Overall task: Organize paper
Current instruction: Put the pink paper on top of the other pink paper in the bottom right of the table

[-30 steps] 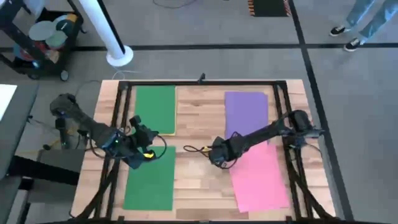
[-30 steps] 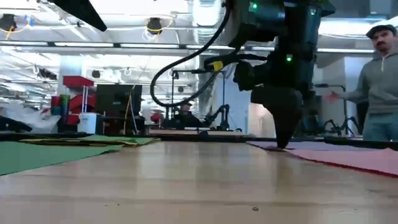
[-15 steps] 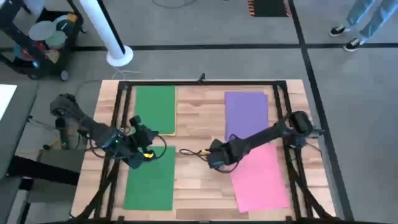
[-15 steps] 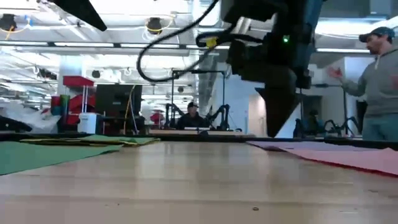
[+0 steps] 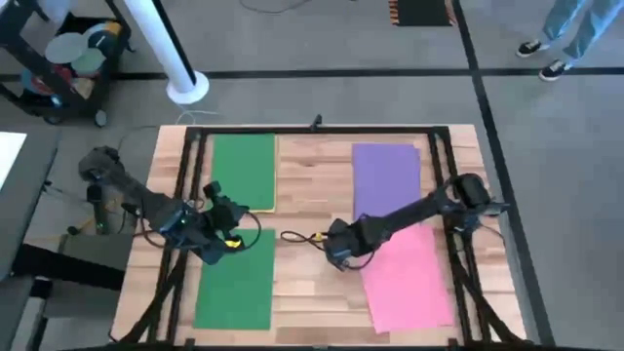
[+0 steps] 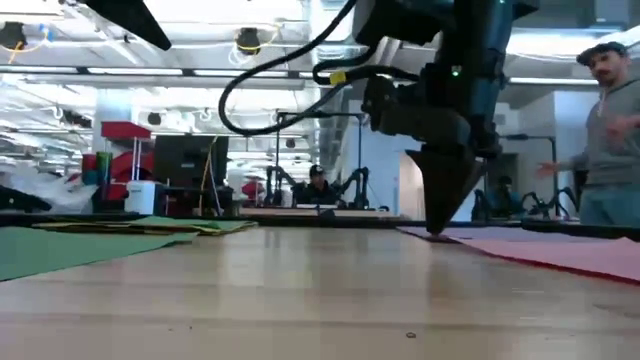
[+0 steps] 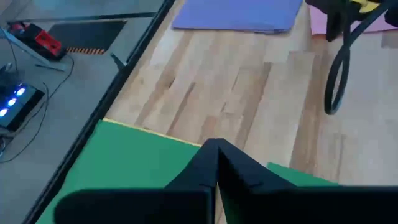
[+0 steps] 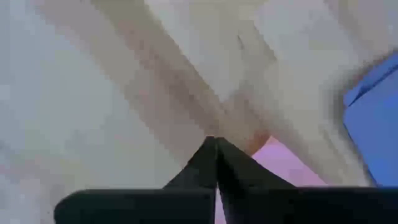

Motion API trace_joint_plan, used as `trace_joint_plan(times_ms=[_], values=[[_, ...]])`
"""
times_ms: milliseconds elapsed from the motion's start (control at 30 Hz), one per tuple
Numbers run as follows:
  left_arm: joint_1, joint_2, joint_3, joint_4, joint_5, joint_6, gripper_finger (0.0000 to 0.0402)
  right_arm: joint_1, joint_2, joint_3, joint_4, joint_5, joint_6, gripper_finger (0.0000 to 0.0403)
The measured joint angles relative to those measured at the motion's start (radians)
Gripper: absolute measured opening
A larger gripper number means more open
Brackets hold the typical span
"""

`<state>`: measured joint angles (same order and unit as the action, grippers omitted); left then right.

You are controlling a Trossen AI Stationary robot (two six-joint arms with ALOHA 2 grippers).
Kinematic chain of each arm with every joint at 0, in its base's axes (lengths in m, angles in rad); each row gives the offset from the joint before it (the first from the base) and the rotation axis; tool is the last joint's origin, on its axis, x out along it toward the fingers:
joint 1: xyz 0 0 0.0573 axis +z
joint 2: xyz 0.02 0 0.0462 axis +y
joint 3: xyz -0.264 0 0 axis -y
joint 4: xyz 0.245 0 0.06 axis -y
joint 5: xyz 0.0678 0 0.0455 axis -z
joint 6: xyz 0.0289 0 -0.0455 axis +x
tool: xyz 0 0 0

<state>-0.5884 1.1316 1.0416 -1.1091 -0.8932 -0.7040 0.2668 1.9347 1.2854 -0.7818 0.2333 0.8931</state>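
Observation:
Five sheets lie flat on the wooden table. A green sheet [image 5: 244, 171] sits at the far left over a yellow sheet, of which only an edge [image 5: 277, 195] shows. A second green sheet [image 5: 236, 283] is at the near left, a purple sheet [image 5: 387, 180] at the far right and a pink sheet [image 5: 409, 278] at the near right. No dark sheet shows. My left gripper [image 5: 234, 232] [image 7: 215, 147] is shut, over the gap between the two green sheets. My right gripper [image 5: 341, 252] [image 6: 437, 230] is shut, tip down at the pink sheet's far left corner. My right gripper [image 8: 215, 140] comes from above, pointing down. Its shut fingertips stand at table level right beside the pink sheet's far left corner [image 8: 268, 154]. Whether they touch the paper or only the wood, I cannot tell.
Black frame rails [image 5: 185, 195] run along the table's left and right sides. A loose black cable [image 5: 297, 236] loops beside the right gripper. Bare wood [image 5: 312, 185] lies between the sheet columns. A person [image 6: 610, 130] stands beyond the table's right side.
My right gripper rose off the table half a second ago, shifted slightly toward the table's left, and came down again at the pink sheet's corner, staying shut. The sheets have not moved.

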Motion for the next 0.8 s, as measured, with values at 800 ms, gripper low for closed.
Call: trace_joint_plan(times_ms=[800], values=[[0.0, 0.0, 0.0, 0.0, 0.001, 0.0, 0.0, -0.019, 0.0, 0.001, 0.012, -0.052, -0.009, 0.0]])
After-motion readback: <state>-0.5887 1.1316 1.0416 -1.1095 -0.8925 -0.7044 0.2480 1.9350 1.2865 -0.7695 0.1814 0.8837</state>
